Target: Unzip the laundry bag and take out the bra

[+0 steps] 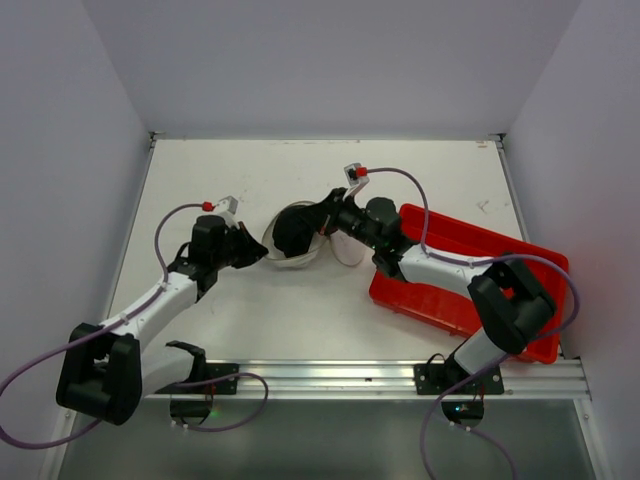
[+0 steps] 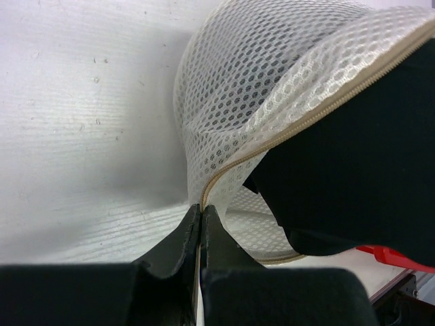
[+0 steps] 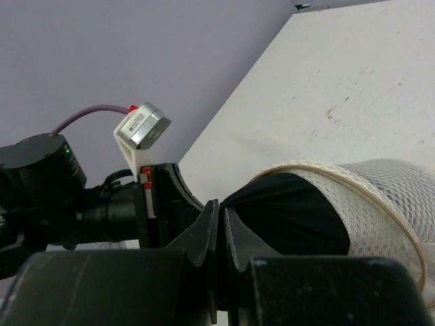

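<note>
**Top view.** My left arm reaches from its base up and to the right, low over the table [image 1: 250,180]. The left gripper [image 1: 258,252] sits at the left rim of the laundry bag [image 1: 298,262]. My right arm bends at the elbow above the red tray [image 1: 450,300] and stretches leftward. The right gripper [image 1: 322,218] is at the bag's far right side, against the black bra [image 1: 292,232] that bulges from the opened bag. The bag lies mid-table between the two grippers, just left of the tray.

**Left wrist view.** The jaws are pressed flat together, pinching the bag's mesh edge where the beige zipper [image 2: 319,112] runs down to them. The zipper line is parted, and the bra fills the opening on the right.

**Right wrist view.** The jaws are clamped on a corner of the bra, which tapers to a point at the fingertips, outside the mesh. Behind them I see the left arm's wrist and its camera housing [image 3: 141,129].
</note>
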Available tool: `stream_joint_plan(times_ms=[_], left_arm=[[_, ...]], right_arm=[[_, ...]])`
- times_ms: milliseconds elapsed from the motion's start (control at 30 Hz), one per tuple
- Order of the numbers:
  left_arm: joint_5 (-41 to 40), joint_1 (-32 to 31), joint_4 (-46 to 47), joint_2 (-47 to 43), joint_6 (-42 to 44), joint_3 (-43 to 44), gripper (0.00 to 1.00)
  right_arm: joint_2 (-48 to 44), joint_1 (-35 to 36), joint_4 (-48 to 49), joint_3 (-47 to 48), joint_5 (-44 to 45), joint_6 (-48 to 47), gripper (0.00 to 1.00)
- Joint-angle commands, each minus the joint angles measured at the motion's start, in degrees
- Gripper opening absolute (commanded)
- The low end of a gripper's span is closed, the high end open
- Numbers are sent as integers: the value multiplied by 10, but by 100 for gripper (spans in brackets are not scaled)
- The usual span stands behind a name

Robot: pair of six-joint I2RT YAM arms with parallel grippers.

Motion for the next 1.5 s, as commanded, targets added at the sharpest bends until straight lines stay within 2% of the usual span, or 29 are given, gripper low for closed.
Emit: stream_joint_plan(times_ms=[0, 800, 1267, 1333, 1467], left_arm=[[-17, 6, 16, 15, -11, 31, 0], [-46, 13, 11, 56, -7, 50, 0], [-40, 14, 17, 64, -6, 45, 0], [-42, 14, 15, 59, -4, 45, 0], [-46, 14, 9, 52, -2, 47, 0]], right_arm=[[-34, -5, 23, 14, -40, -15, 0], [-92, -40, 28, 42, -111, 50, 0], [-132, -43, 27, 67, -110, 58, 0], [-149, -44, 12, 71, -101, 38, 0], [-179, -44, -121, 125, -50, -25, 0]])
